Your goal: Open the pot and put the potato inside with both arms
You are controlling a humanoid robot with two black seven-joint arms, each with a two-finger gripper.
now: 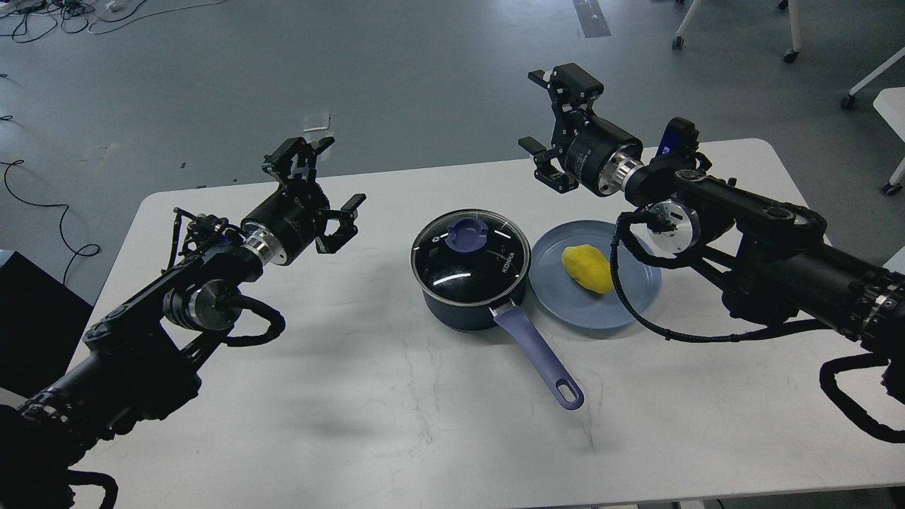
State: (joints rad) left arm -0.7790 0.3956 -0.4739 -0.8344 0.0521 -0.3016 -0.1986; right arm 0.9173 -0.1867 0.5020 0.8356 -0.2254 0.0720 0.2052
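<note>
A dark blue pot [472, 283] stands mid-table with its glass lid [471, 249] on, a purple knob [466, 232] on top and a purple handle [539, 356] pointing to the front right. A yellow potato [588, 268] lies on a blue plate [635, 297] just right of the pot. My left gripper [324, 182] is open and empty, above the table left of the pot. My right gripper [546, 116] is open and empty, raised behind the plate and pot.
The white table [396, 410] has rounded corners and its far edge runs just behind both grippers. Cables [42, 205] lie on the grey floor at left. Chair legs [792, 42] stand at the far right.
</note>
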